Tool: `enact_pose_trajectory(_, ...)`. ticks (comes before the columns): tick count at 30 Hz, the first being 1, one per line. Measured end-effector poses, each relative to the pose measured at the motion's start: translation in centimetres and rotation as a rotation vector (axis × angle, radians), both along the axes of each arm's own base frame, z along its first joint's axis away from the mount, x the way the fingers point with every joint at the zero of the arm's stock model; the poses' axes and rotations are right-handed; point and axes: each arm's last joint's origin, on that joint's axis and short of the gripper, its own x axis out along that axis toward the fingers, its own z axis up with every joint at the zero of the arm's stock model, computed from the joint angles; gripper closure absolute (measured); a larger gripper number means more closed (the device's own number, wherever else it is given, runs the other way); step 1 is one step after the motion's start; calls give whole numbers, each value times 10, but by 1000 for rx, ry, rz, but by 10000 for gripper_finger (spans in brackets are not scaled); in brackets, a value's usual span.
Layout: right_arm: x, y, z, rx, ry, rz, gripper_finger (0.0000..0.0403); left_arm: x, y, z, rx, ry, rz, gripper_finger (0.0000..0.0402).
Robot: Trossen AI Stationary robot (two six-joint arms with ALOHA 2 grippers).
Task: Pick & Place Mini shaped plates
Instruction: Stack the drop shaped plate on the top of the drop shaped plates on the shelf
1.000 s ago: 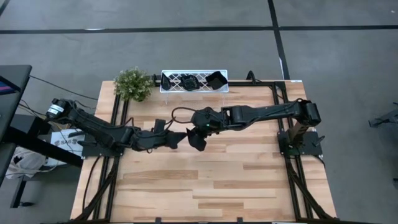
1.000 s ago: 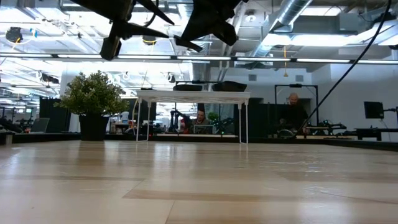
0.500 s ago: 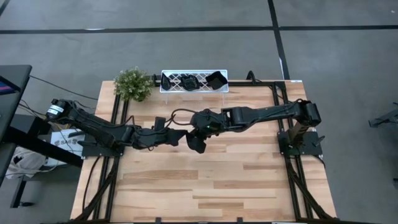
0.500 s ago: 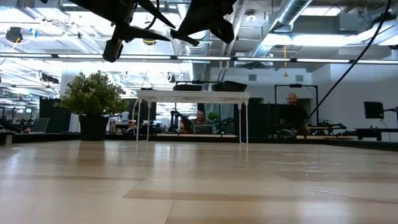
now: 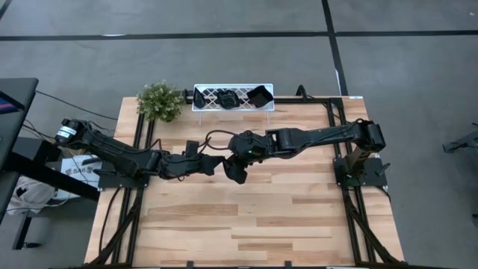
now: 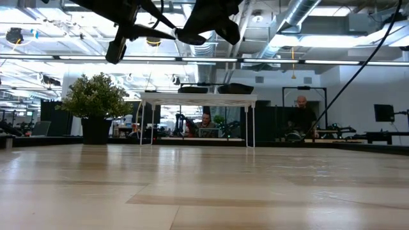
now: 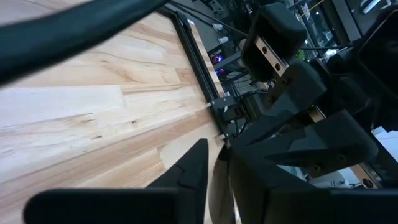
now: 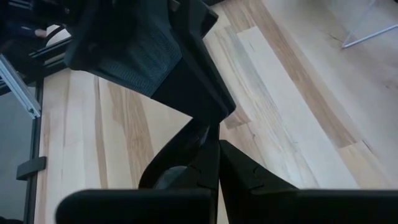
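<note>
A black mini shaped plate [image 5: 236, 175] hangs in mid-air over the middle of the table, between both grippers. My right gripper [image 5: 238, 160] comes from the right and is shut on it. My left gripper [image 5: 222, 166] comes from the left and is closed on the plate's other side. In the low view the plate [image 6: 190, 37] shows high above the tabletop. More black plates [image 5: 259, 96] lie in the white lattice tray [image 5: 213, 105] at the far edge. My left gripper has the plate's left side [image 5: 228, 170] between its two fingers, coming almost level from the table's left. Its fingers [image 7: 189, 174] stand only a sliver apart; the exact spot is hidden by the fingers themselves. The plate is clear of the table. My right gripper pinches the plate's rim [image 8: 177, 163] between its two fingers [image 8: 205, 165], slanting down from the table's right. The plate hangs below and ahead of the fingertips, lifted clear of the table.
A small green potted plant [image 5: 160, 101] stands at the far left corner beside the tray. The tray stands on thin legs [image 6: 249, 134]. Bare wood [image 5: 254, 224] lies beneath and in front of the arms. People sit in the room beyond the table.
My left gripper has narrowed its fingers around the plate that my right gripper holds. Both arms have stayed where they were, and the plate has kept its place in the air.
</note>
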Motion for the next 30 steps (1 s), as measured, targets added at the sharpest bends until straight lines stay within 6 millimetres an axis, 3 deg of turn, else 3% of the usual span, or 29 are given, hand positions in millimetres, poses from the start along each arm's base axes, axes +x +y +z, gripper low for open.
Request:
enact_pose_trajectory(11,0,0,0,2,1,-1,403,0,0,0,-1,-4,0,381)
enact_pose_trajectory(30,0,0,0,15,1,-13,403,0,0,0,24,7,-11,377)
